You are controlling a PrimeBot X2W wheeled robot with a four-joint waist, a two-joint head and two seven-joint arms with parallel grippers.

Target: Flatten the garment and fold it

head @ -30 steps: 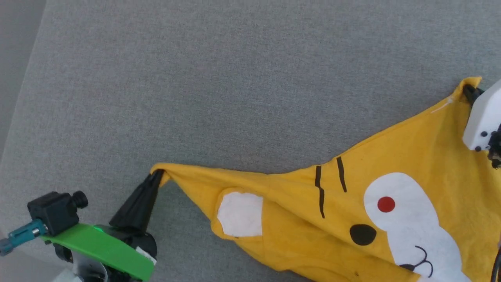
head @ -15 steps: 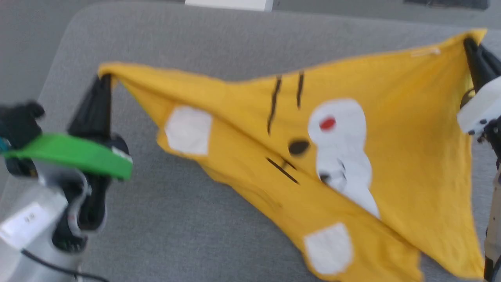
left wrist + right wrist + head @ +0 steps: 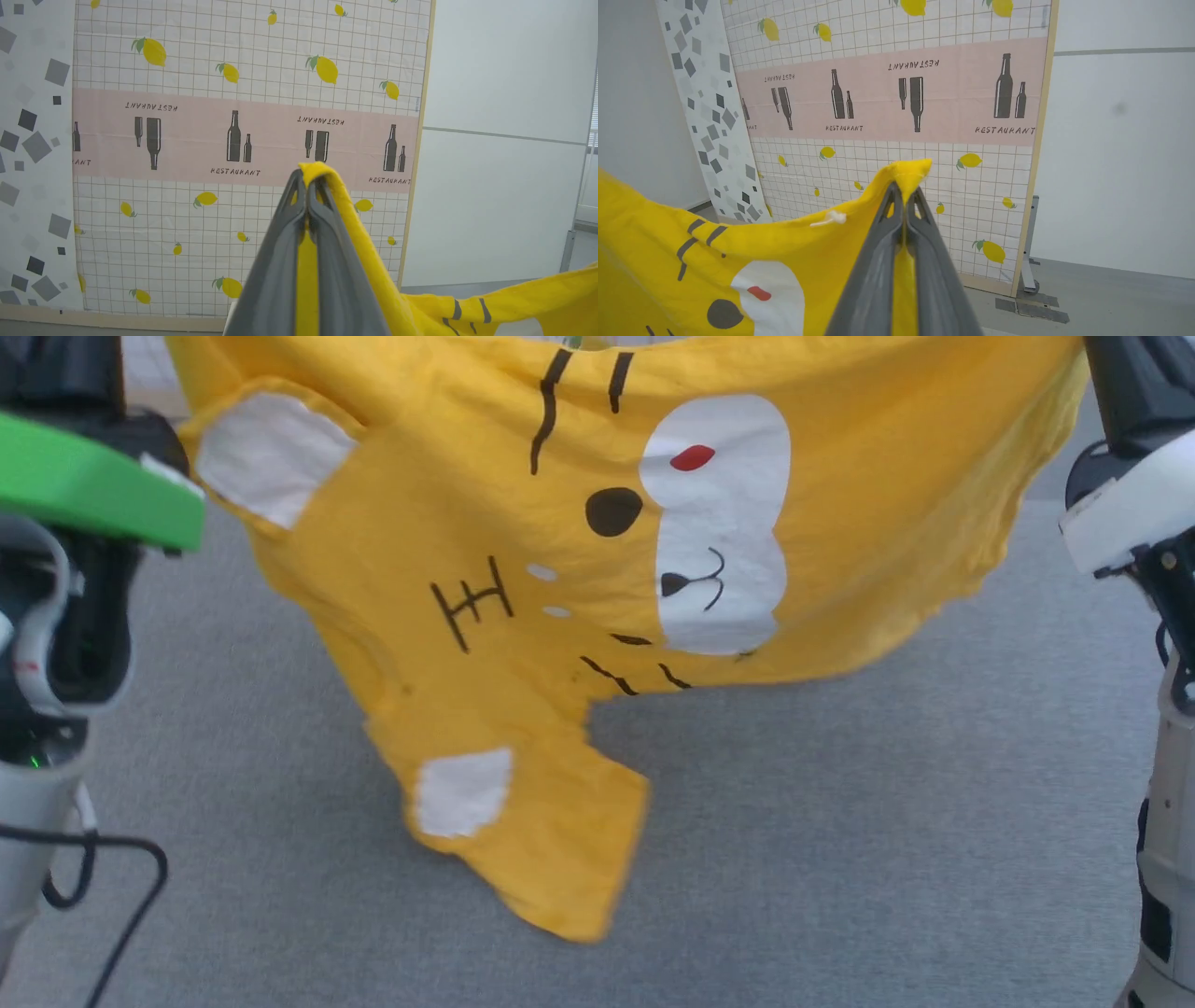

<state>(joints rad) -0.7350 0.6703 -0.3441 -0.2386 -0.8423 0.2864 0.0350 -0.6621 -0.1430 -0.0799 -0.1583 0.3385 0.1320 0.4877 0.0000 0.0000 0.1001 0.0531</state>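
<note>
The left gripper and the right gripper are each pinching a top corner of the soft, light, floppy garment, which is hanging above the grey table; its corners seem best for holding.

A grey cloth-covered table spreads across the head view, its woven top plain and even. A yellow garment hangs over its middle, lowest flap blurred, contact with the cloth unclear.
</note>
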